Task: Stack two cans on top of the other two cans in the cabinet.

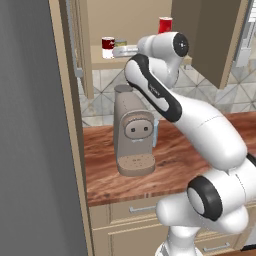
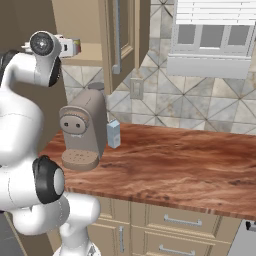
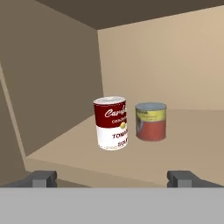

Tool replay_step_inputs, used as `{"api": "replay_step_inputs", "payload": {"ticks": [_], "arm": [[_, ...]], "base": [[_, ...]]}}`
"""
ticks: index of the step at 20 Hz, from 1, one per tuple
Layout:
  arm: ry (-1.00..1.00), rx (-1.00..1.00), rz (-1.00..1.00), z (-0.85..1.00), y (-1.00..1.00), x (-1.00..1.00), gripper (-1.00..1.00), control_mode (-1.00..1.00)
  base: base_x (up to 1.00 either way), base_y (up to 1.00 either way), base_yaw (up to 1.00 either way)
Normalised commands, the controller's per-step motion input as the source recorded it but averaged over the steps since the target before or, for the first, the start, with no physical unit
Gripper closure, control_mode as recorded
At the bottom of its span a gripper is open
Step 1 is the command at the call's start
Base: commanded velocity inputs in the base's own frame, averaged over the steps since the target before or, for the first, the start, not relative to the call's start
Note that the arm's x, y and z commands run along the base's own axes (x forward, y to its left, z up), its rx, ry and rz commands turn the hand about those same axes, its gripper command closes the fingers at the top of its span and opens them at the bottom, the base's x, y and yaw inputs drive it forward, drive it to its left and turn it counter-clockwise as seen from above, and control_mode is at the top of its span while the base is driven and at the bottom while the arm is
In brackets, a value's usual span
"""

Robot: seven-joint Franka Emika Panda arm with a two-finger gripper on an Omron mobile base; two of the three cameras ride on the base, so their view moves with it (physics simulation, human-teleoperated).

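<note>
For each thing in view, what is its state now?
gripper: open, empty, facing the shelf.
dark red can: upright on the shelf, unstacked.
yellow-and-red can: upright, nothing on it.
bright red can: upright, raised above the shelf.
cabinet: door open.

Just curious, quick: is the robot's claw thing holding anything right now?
Gripper: open, fingers spread wide, holding nothing.

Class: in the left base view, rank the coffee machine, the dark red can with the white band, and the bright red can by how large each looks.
1. Coffee machine, by far the largest, though nearer the camera.
2. and 3. Dark red can and bright red can look alike; no ranking.
</note>
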Motion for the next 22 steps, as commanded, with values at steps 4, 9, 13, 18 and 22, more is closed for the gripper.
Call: {"api": "replay_step_inputs", "payload": {"ticks": [4, 9, 13, 18, 22], "arm": [[0.00, 0.00, 0.00, 0.00, 0.00, 0.15, -1.00, -1.00], [0.00, 0.00, 0.00, 0.00, 0.00, 0.21, -1.00, -1.00], [0.00, 0.00, 0.00, 0.00, 0.00, 0.18, -1.00, -1.00], [0.00, 0.00, 0.00, 0.00, 0.01, 0.22, -1.00, -1.00], [0.00, 0.00, 0.00, 0.00, 0.04, 0.09, -1.00, -1.00]], "base": [[0.00, 0.00, 0.00], [0.00, 0.00, 0.00], [0.00, 0.00, 0.00], [0.00, 0.00, 0.00], [0.00, 0.00, 0.00]]}}
